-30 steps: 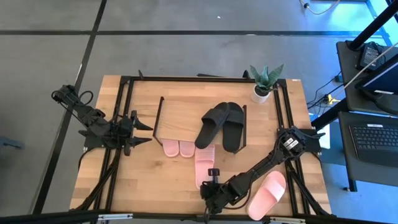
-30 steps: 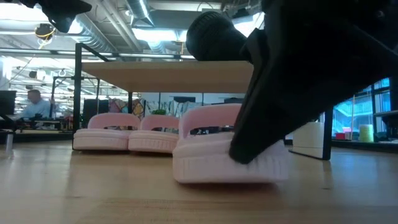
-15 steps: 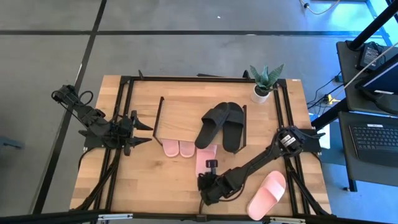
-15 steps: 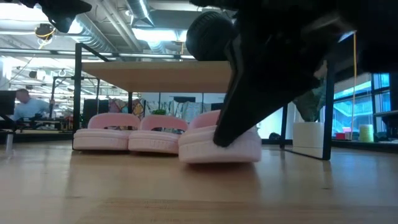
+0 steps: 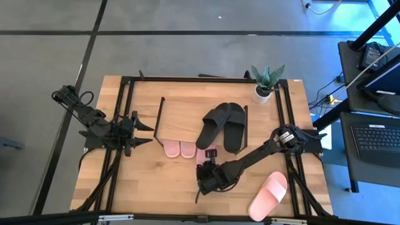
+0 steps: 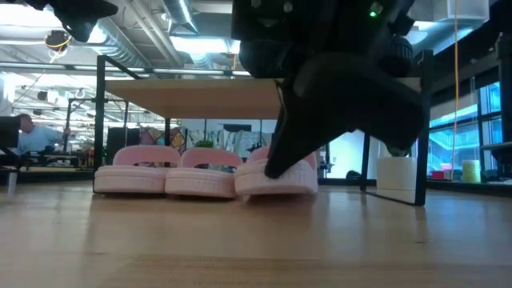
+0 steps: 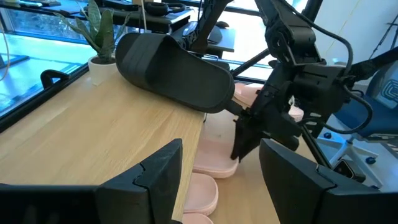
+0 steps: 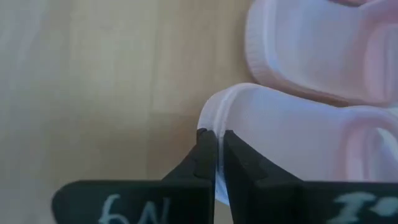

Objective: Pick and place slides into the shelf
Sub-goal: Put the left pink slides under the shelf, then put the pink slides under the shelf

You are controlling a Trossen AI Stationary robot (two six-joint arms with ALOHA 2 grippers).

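The shelf (image 5: 184, 112) stands mid-table with the black slides (image 5: 224, 125) on its top board. Two pink slides (image 5: 179, 149) rest on the tabletop beneath the board, heels sticking out toward the near edge. A third pink slide (image 5: 205, 155) lies beside them, toe under the board. My right gripper (image 5: 204, 170) is shut at that slide's heel, on its near side. A further pink slide (image 5: 269, 194) lies near the right front corner. My left gripper (image 5: 149, 131) waits open, left of the shelf. My right gripper meets the third pink slide at its heel rim (image 8: 214, 124) with shut fingertips (image 8: 204, 149), coming slanting down from the table's near side, along the slide's length. The slide lies flat on the tabletop (image 6: 280, 182), next to the other pink slides.
A potted plant (image 5: 265, 84) stands at the far right corner, beside the shelf. The black table frame runs along both sides. Bare wood lies near the front left. A person sits in the room beyond (image 6: 28, 132).
My right gripper has moved toward the far edge, staying at the pink slide's heel. The slide has slid along the tabletop toward the shelf, and its toe now lies under the board beside the pink pair.
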